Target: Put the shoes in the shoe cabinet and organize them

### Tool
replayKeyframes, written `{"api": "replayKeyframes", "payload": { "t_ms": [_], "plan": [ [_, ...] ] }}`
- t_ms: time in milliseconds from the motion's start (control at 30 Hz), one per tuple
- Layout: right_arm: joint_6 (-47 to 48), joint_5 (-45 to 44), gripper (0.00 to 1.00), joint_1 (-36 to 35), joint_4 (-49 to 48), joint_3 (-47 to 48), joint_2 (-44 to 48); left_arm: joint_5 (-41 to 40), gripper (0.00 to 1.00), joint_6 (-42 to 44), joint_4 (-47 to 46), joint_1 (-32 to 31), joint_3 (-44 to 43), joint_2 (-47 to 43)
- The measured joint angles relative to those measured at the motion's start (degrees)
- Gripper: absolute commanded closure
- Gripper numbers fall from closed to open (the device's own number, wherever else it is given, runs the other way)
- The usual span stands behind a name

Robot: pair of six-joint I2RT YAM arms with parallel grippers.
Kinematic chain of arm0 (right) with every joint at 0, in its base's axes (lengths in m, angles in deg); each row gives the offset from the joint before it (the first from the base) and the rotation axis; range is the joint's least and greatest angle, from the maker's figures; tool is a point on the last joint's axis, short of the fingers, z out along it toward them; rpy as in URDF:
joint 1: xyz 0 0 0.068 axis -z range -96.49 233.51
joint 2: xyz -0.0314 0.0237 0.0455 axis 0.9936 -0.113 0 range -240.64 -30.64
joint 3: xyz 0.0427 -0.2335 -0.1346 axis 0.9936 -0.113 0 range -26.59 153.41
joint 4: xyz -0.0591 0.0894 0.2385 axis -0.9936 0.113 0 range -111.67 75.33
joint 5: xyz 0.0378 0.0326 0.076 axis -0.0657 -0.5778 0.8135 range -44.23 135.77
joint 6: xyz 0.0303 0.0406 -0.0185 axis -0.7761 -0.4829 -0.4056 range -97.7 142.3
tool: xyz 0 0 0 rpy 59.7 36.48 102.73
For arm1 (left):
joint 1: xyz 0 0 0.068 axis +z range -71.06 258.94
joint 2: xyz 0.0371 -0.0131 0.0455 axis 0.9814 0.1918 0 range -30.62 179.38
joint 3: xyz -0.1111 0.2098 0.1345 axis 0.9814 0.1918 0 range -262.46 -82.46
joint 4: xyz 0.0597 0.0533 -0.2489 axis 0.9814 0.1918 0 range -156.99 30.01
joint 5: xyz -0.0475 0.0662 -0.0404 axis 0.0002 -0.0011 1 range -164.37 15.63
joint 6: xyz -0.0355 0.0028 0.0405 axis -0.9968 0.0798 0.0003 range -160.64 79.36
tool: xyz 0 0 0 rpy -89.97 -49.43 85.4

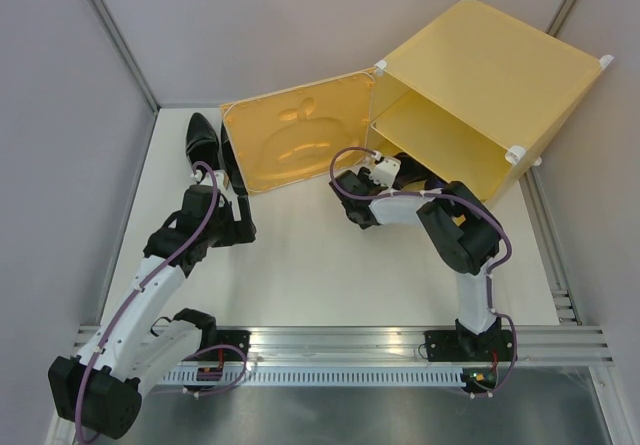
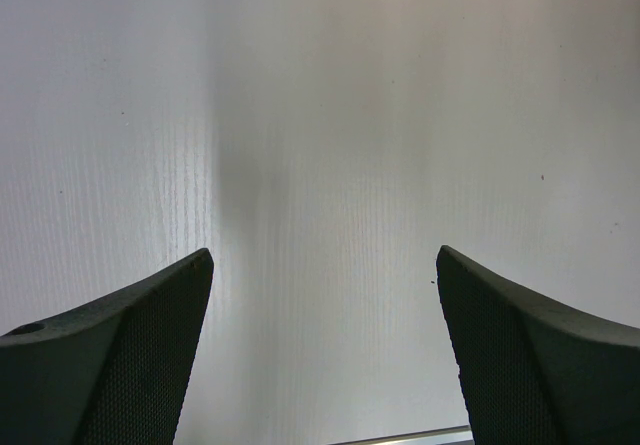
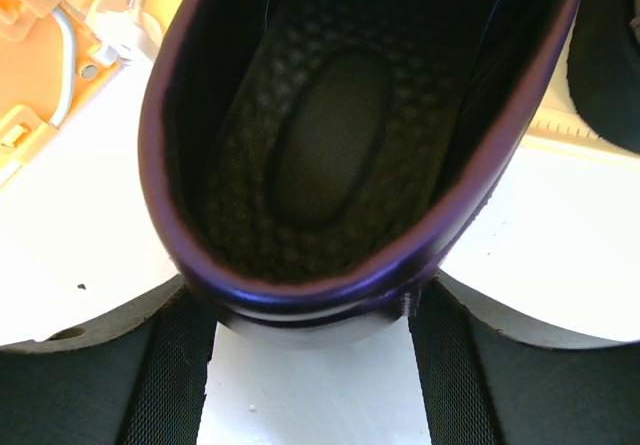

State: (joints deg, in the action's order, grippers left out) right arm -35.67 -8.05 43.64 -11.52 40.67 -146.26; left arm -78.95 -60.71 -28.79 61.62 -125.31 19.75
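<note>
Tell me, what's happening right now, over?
Left gripper open, empty. Right gripper shut on purple shoe at cabinet mouth. Door open; black shoe on table.

A white surface (image 1: pixel 330 275) lies between plain, pale grey walls (image 1: pixel 60 115), which meet at thin metal posts (image 1: pixel 112 35) in the far corners. A ribbed aluminium rail (image 1: pixel 340 343) runs along the near edge, with a dull grey metal sheet (image 1: pixel 330 410) below it. The light is soft and even, and the shadows are faint.
</note>
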Motion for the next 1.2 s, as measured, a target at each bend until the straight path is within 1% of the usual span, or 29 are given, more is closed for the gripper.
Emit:
{"api": "replayKeyframes", "payload": {
  "t_ms": [100, 133, 300, 533, 767, 1000, 1200],
  "plan": [
    [1.46, 0.90, 0.67, 0.37, -0.42, -0.72, 0.94, 0.00, 0.05, 0.00, 0.00, 0.00, 0.00, 0.00],
    [2.32, 1.25, 0.72, 0.52, -0.66, -1.07, 1.40, 0.00, 0.05, 0.00, 0.00, 0.00, 0.00, 0.00],
    [5.81, 2.32, 0.76, 1.55, -1.92, -2.93, 5.29, -0.02, 0.05, 0.00, 0.00, 0.02, 0.00, 0.00],
    [9.03, 2.43, 0.76, 3.96, -5.03, -4.07, 10.05, -0.02, 0.05, 0.00, 0.00, 0.02, 0.00, 0.00],
    [11.63, 4.68, 0.75, 6.69, -6.82, -4.96, 9.75, -0.02, 0.05, 0.00, 0.00, 0.02, 0.00, 0.28],
    [12.37, 7.58, 0.67, 8.57, -7.41, -5.81, 7.04, -0.02, 0.05, 0.00, -0.02, 0.02, 0.00, 0.46],
    [12.37, 8.02, 0.66, 9.49, -7.76, -6.01, 5.88, 0.00, 0.05, 0.00, 0.00, 0.02, 0.00, 0.61]
  ]
}}
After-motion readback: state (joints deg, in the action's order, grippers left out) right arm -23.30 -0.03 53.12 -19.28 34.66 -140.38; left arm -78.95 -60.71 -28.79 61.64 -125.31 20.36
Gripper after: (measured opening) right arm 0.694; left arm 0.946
